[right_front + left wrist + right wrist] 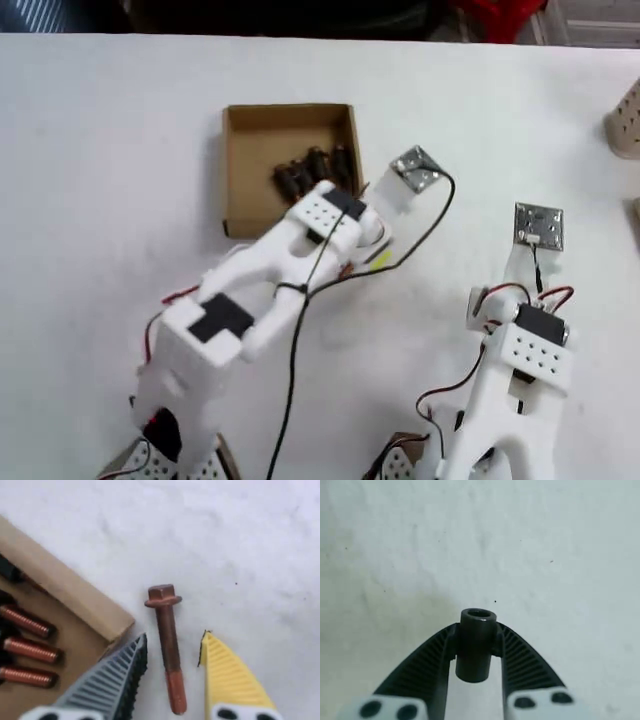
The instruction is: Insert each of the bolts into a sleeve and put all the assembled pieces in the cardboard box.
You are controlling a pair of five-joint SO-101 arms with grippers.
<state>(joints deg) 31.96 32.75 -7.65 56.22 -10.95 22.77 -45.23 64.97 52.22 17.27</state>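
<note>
Bolt point(167, 647) copper-brown, flanged hex head | sleeve point(475, 647) black, hollow cylinder

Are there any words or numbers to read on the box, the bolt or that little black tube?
There are none to read in any view.
Brown cardboard box: plain, no print visible.
Copper-coloured metal bolt: no marks that I can make out on its head or shaft.
Short black metal sleeve: plain, no writing.
</note>
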